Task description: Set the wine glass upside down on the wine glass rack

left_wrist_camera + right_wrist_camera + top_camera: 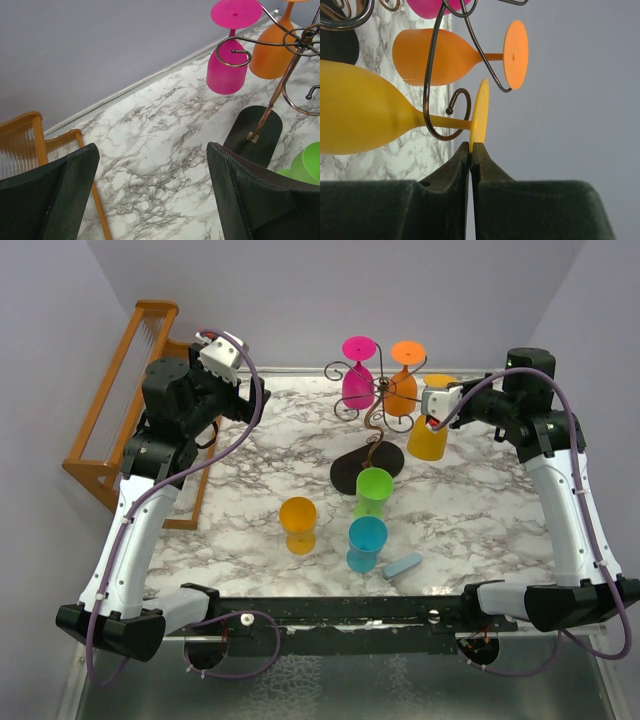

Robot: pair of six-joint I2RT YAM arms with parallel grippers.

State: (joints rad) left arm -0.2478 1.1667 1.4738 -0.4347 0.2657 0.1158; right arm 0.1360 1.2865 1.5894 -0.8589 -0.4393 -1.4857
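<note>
Yellow wine glass (360,110) inverted just ahead of right end effector (470,147), stem in curl of wine glass rack (450,111), foot rim pinched between closed tips; seemingly only release left. Left end effector (152,150) wide, empty.

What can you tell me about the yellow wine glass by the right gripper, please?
The yellow wine glass is opaque and matte, plastic-looking: rounded bowl, thin stem, flat round foot. It hangs upside down, stem inside a curled hook of the wine glass rack, beside the orange glass. The right gripper, shut, pinches the foot's edge.
</note>
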